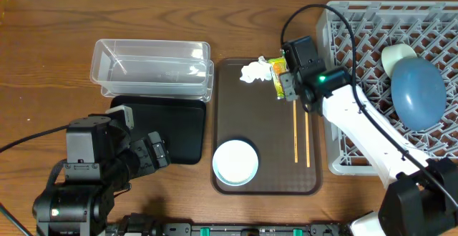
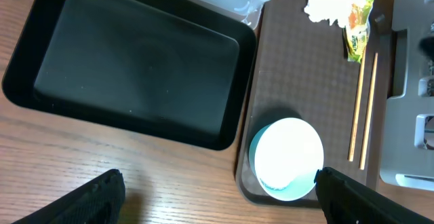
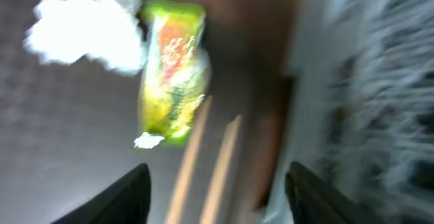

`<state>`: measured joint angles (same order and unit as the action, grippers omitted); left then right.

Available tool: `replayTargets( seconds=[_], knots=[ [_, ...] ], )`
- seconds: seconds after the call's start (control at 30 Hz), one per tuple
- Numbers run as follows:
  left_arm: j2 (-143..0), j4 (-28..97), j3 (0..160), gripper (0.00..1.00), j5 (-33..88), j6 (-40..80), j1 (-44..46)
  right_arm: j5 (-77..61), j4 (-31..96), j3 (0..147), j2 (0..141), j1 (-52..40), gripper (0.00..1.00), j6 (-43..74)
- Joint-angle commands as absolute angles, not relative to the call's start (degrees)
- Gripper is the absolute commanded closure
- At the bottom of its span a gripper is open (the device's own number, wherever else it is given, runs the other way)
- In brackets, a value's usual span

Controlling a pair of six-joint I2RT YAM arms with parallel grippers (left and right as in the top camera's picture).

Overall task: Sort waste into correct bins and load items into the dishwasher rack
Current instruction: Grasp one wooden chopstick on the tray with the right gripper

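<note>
Your biggest item, the grey rack (image 1: 436, 21), sits at the far right of the table. The brown tray (image 1: 265, 114) lies just beside it, in the middle. Left of that tray, the clear tub (image 1: 150, 44) sits at the back and the black tray (image 1: 182, 132) in front of it.

The dark-blue bowl (image 1: 417, 93) rests in the rack, with a pale bowl (image 1: 397, 56) partly hidden behind it. A mint-green bowl (image 1: 235, 161) stands upright at the brown tray's near end.

Your left gripper (image 2: 218, 176) hangs wide open over the table by the black tray, gripping nothing. Your right gripper (image 3: 217, 176) is over the brown tray's far right corner. Its jaws are apart with nothing between them, though that view is blurred.

The chopsticks (image 1: 295, 132) lie side by side along the tray's right edge. The tissue (image 1: 252, 71) and snack wrapper (image 1: 278, 71) touch at the tray's far end.
</note>
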<state>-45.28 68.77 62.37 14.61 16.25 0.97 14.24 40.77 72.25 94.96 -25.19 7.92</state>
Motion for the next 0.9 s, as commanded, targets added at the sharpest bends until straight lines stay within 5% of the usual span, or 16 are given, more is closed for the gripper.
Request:
replayTargets(
  seconds=[0.0, 0.5, 0.57, 0.7, 0.87],
  knots=[
    [-45.32, 68.77, 62.85, 0.08, 13.87, 15.7, 1.08, 3.18, 45.34, 72.27, 96.95, -24.45, 0.41, 22.26],
    [-45.32, 68.75, 62.87, 0.08, 13.87, 15.7, 1.08, 3.27, 43.2, 62.78, 105.71, -25.02, 0.55, 28.71],
    [-45.32, 68.77, 62.87, 0.08, 13.87, 15.7, 1.08, 3.18, 42.54, 61.49, 105.82, -24.73, 0.61, 28.71],
    [-45.32, 68.77, 62.87, 0.08, 13.85, 15.7, 1.08, 2.13, 42.28, 59.68, 105.82, -24.27, 0.98, 28.69],
    [-45.32, 68.77, 62.85, 0.09, 13.87, 15.7, 1.08, 1.63, 43.13, 60.71, 102.94, -24.23, 0.99, 26.2]
  ],
)
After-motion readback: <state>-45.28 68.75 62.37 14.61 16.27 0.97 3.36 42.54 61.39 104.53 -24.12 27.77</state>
